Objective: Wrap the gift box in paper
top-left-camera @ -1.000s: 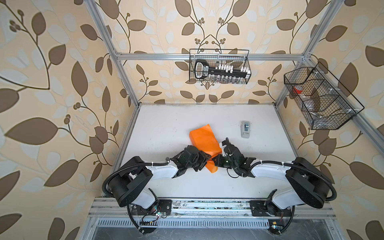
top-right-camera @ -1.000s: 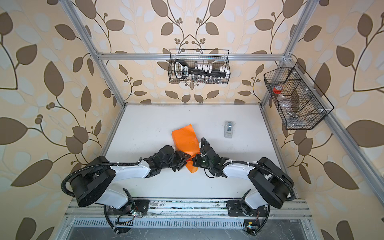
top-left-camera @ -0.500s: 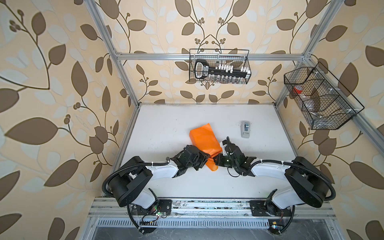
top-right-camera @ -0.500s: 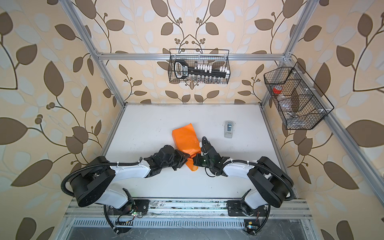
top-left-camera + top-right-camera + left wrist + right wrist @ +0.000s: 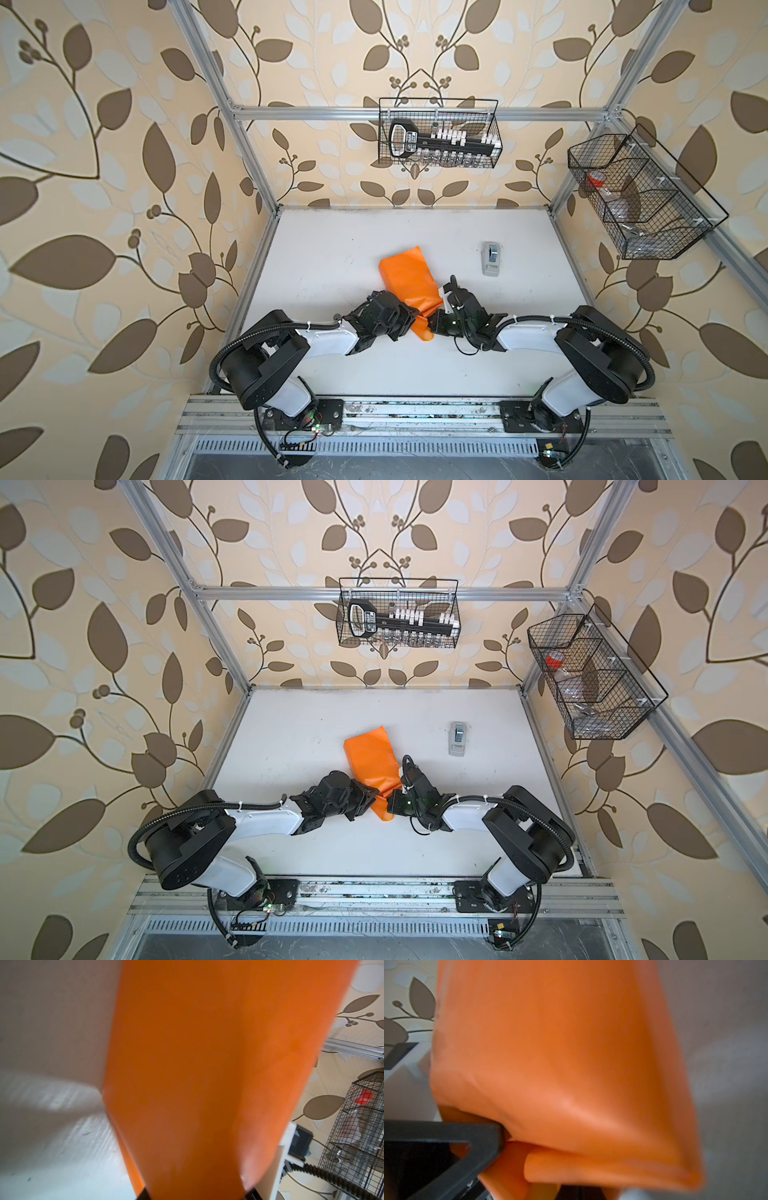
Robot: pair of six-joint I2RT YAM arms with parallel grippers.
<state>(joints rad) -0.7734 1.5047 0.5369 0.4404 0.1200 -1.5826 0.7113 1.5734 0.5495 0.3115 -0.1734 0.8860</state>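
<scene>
The orange paper (image 5: 409, 282) lies unmoved on the white table (image 5: 332, 249), gift box hidden from view, as the left gripper (image 5: 410, 321) narrows on its near end, grip unconfirmable, opposite the right gripper (image 5: 434, 327) clenched on a fold; a tuck looks imminent.

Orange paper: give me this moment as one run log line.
paper: folded over, between both grippers | left gripper: at paper, grip unclear | right gripper: shut on paper | gift box: not visible

paper (image 5: 409, 286): folded, on table (image 5: 332, 257) | left tool (image 5: 410, 322); right tool (image 5: 433, 327): flank its near end
</scene>
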